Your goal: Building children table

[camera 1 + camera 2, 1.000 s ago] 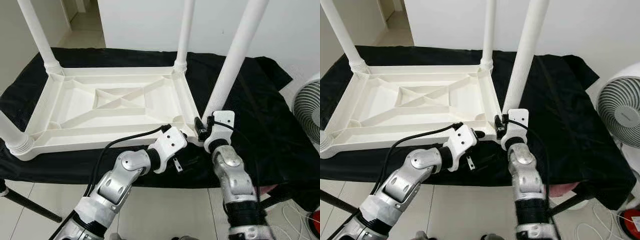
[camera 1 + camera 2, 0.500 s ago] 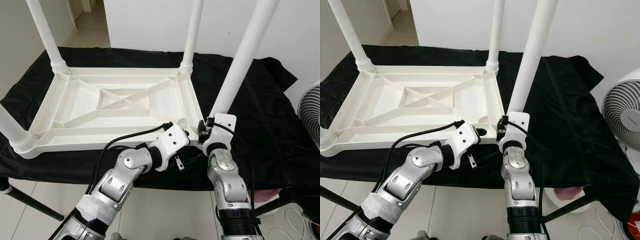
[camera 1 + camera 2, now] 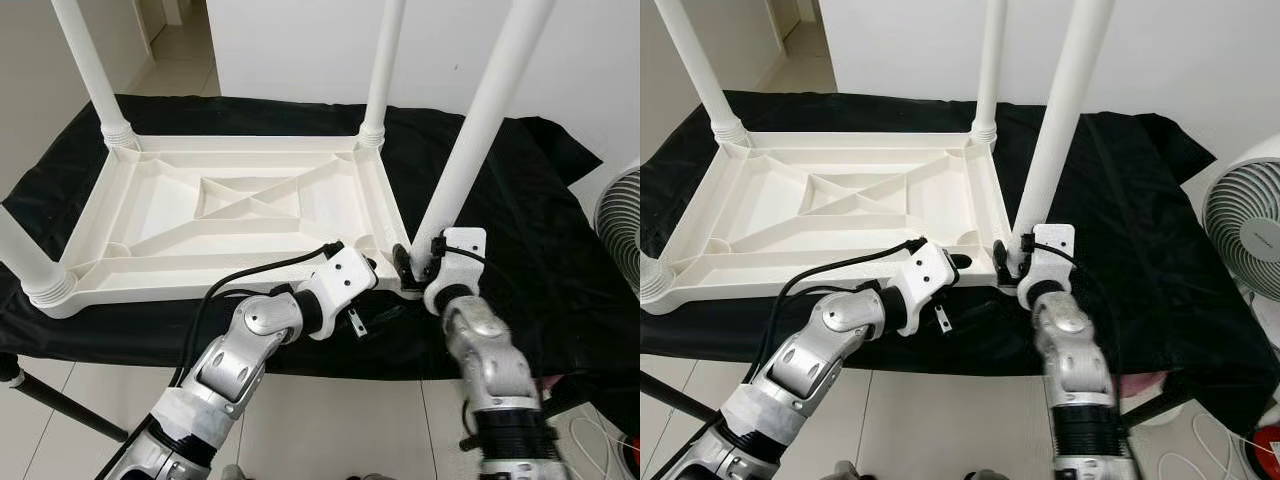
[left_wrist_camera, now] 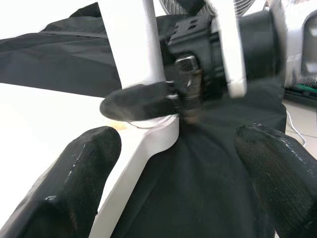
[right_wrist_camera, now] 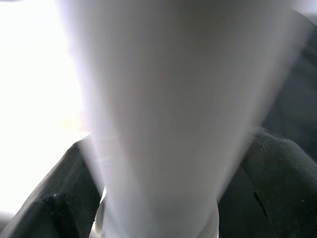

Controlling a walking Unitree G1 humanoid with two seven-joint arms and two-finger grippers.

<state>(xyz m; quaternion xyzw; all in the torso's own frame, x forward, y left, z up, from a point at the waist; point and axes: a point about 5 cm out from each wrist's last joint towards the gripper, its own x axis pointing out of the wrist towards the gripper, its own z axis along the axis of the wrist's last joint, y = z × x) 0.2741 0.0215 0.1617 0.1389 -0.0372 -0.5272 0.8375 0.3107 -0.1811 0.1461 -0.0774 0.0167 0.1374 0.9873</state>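
Right wrist view is blurred: the right pincer [image 3: 412, 262] is open around the near white leg [image 3: 468, 160] at the upturned table's [image 3: 240, 215] corner; left pincer [image 4: 178, 178] open beside it
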